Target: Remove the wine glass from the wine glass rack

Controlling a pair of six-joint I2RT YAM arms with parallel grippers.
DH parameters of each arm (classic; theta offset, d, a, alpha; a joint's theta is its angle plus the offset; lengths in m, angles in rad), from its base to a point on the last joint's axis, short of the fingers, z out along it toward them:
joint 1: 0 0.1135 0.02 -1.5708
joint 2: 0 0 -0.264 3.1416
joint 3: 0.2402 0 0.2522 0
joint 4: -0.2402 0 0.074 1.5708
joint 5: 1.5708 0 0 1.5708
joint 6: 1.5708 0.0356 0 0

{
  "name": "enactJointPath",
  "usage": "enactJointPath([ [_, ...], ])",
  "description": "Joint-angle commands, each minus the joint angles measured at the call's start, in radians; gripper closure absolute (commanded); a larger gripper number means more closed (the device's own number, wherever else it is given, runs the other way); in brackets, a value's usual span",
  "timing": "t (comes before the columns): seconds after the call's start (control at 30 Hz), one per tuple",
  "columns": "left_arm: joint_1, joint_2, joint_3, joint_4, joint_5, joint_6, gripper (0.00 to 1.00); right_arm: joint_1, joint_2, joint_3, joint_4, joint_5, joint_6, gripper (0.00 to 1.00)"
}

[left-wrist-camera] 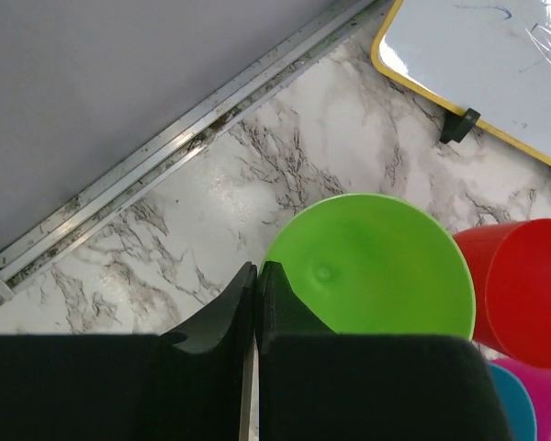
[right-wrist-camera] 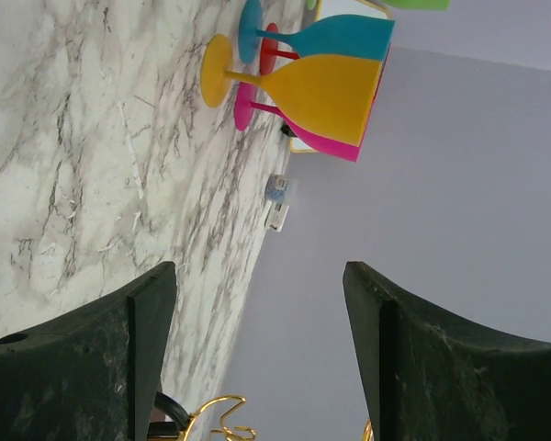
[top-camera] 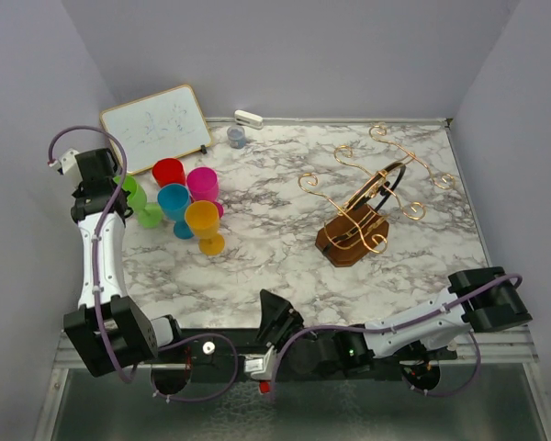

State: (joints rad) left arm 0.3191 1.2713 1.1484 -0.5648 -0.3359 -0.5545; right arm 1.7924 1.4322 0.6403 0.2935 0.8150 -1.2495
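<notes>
Wine glass rack (top-camera: 351,241) stands clear; left end effector (left-wrist-camera: 257,271) closed (right end effector (right-wrist-camera: 257,276) wide).

Top cam's high behind the arm bases (top-camera: 110,335), looking down on the whole tabletop (top-camera: 257,266). Left wrist cam hangs close over the green glass (left-wrist-camera: 376,266) by the left edge. Right wrist cam's tipped sideways, low, seeing that same glass bunch (right-wrist-camera: 317,87) from farther off.

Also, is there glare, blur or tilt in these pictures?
Top external: even soft light, sharp; the thin wire of the wine glass rack reads clearly. Left wrist: bright sheen on the table beside the green glass; left end effector dark, featureless. Right wrist: picture turned sideways, so the yellow glass seems to lie flat; right end effector looms dark below.
</notes>
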Motion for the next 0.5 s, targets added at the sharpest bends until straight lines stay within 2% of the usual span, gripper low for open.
enactJointPath([
  [0.0,0.002,-0.098,-0.060,0.087,0.058,0.011,1.00,0.007,0.013,0.056,-0.082,0.049,0.073,0.27],
  [0.47,-0.002,-0.042,-0.148,0.112,0.081,0.036,0.97,0.007,-0.023,0.081,-0.157,0.123,0.191,0.27],
])
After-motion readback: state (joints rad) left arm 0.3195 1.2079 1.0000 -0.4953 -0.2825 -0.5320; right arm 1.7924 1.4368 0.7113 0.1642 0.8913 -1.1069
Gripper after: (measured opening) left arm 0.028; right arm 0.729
